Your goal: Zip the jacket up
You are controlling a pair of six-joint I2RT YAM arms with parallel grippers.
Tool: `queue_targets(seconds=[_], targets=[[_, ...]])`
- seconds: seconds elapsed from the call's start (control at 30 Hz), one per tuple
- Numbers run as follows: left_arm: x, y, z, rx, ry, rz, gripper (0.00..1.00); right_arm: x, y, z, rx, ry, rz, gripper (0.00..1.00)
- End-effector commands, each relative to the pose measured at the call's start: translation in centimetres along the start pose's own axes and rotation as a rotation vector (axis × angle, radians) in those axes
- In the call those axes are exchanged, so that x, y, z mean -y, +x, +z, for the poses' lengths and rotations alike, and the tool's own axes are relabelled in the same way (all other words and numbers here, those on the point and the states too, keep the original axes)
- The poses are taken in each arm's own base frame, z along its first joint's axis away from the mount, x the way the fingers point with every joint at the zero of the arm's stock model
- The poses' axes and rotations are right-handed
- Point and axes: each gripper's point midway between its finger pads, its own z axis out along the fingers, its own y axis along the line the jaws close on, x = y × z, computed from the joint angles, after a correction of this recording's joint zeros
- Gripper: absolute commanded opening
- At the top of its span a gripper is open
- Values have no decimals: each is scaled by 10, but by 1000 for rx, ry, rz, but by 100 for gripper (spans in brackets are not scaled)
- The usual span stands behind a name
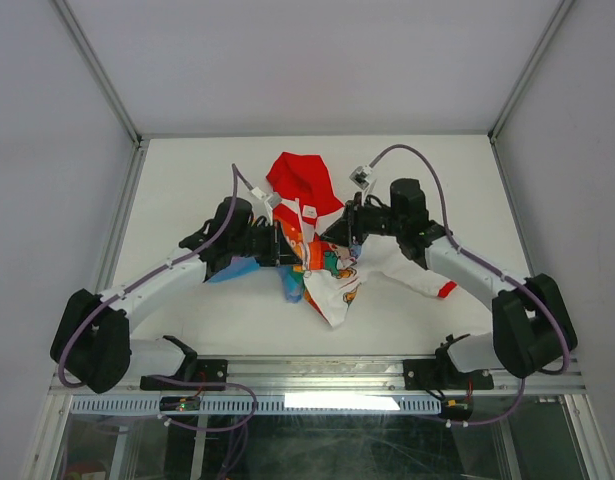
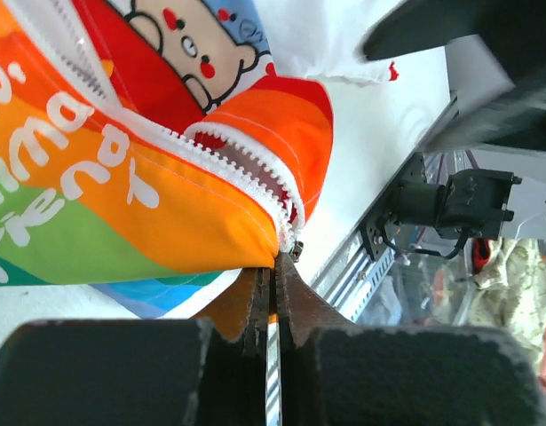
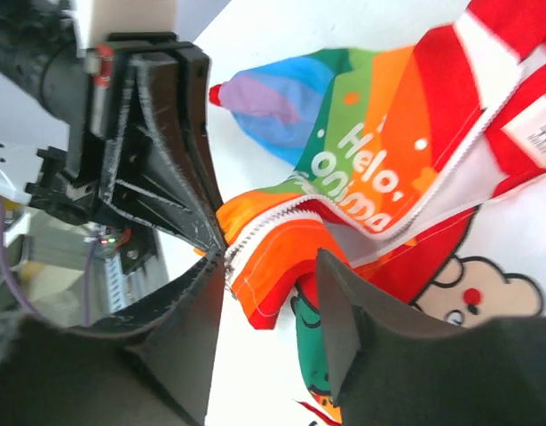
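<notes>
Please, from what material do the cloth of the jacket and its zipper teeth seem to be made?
The cloth of the jacket looks like a thin synthetic fabric, smooth with a faint sheen. It folds softly and the letters look printed on it. As for the zipper teeth, they are probably white moulded plastic, since they look chunky and matt, with no metallic shine. The look alone leaves both open.

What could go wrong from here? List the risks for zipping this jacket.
1. The left hand pinches only the very bottom end of the zipper; a pull may slip it free.
2. The right hand is open around folded orange cloth, and I see no slider clearly; closing may grab cloth instead.
3. The jacket lies bunched, so the curved teeth may jam.
</notes>
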Motion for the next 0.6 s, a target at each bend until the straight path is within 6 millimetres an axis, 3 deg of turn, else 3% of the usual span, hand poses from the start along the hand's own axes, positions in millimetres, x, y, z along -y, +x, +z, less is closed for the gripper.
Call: queue_targets(seconds=[0.0, 0.17, 0.3, 0.57], targets=[[16, -3, -6, -87, 45, -85, 0, -14, -32, -21, 76, 67, -246, 52], [19, -5, -6, -127, 54, -122, 0, -31, -17, -30, 41, 100, -479, 61], [21, -4, -5, -145, 59, -138, 0, -37, 7, -29, 27, 163, -620, 62], [22, -4, -4, -165, 66, -153, 0, -47, 22, -23, 93, 321, -771, 62]])
